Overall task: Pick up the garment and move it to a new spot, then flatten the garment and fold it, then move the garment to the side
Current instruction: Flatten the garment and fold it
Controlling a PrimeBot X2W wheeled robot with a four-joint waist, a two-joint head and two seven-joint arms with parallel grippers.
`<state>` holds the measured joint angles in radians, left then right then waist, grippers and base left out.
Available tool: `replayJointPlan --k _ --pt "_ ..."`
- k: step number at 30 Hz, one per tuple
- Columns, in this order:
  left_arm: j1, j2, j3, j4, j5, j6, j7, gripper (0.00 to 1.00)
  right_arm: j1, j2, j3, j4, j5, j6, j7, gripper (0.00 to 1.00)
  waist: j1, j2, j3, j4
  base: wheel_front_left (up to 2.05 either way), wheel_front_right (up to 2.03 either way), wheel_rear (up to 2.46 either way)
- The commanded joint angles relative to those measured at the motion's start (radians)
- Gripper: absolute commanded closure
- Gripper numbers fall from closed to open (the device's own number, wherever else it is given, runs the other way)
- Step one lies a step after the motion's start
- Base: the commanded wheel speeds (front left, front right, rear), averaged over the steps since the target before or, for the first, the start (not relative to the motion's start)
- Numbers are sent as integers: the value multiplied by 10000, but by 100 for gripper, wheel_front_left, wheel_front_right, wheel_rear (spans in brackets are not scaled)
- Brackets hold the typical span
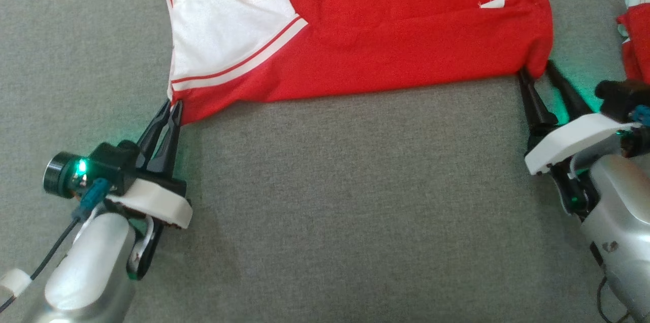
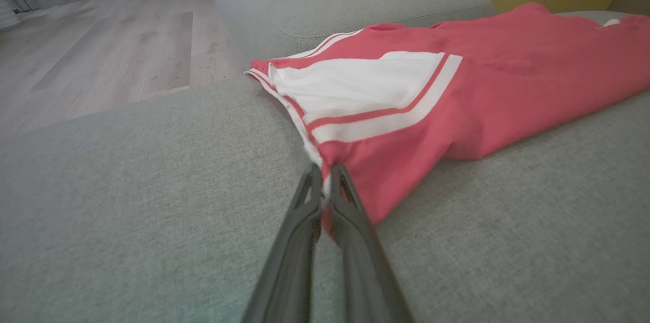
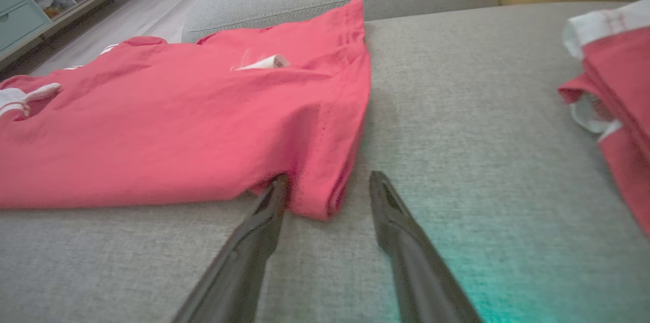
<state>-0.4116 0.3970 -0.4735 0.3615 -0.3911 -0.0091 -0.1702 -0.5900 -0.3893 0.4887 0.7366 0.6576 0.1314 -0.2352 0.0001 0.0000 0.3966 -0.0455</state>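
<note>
No readable text anywhere — the small white tag (image 3: 264, 63) on the red garment (image 3: 152, 125) is too blurred to make out.

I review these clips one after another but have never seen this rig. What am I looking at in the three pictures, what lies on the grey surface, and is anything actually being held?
It is a two-armed robot working over a grey cushioned surface. The head view looks down from a camera on its head; the other two come from cameras on each wrist, looking along that arm's two dark fingers.

A red garment with a white striped panel lies spread on the cushion. A second red and white garment sits folded at the robot's far right.

The left gripper is shut on the red garment's near left corner; the left wrist view shows cloth pinched between the fingers. The right gripper has its fingers apart on either side of the near right corner, so that corner is not gripped yet.
</note>
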Motion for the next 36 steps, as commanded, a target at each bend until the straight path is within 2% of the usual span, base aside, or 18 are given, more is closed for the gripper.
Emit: replayJointPlan --k 1,2,9,15,22,31,36 --pt "-281 383 339 -293 77 25 -151 100 10 -122 217 -127 134 -7 56 94 -1 0 -21 5 0 0 0" --pt "-295 408 334 -305 116 47 -200 100 -27 -170 362 -80 268 -7 63 100 -1 0 -40 10 0 0 0" --pt "-143 577 291 -330 106 -19 -359 100 37 -843 1105 -192 994 -7 -84 100 -1 0 -413 12 0 0 0" --pt "547 775 341 -869 -300 -153 -245 100 612 -1800 1663 -757 1526 -7 -139 100 -1 0 -827 -28 0 0 0" --pt "1891 1065 329 -2046 -804 -65 202 100 1644 -2998 2138 -1624 2291 -7 -58 100 -1 0 -1197 -92 0 0 0" --pt "4134 1166 24 -3694 -1151 619 758 100 3086 -3878 2303 -2491 2772 -7 80 100 -1 0 -1424 -232 0 0 0" --pt "4678 1139 -96 -4138 -1300 773 886 100 3821 -4092 2085 -2685 2849 -7 155 98 -1 0 -1519 -121 0 0 0"
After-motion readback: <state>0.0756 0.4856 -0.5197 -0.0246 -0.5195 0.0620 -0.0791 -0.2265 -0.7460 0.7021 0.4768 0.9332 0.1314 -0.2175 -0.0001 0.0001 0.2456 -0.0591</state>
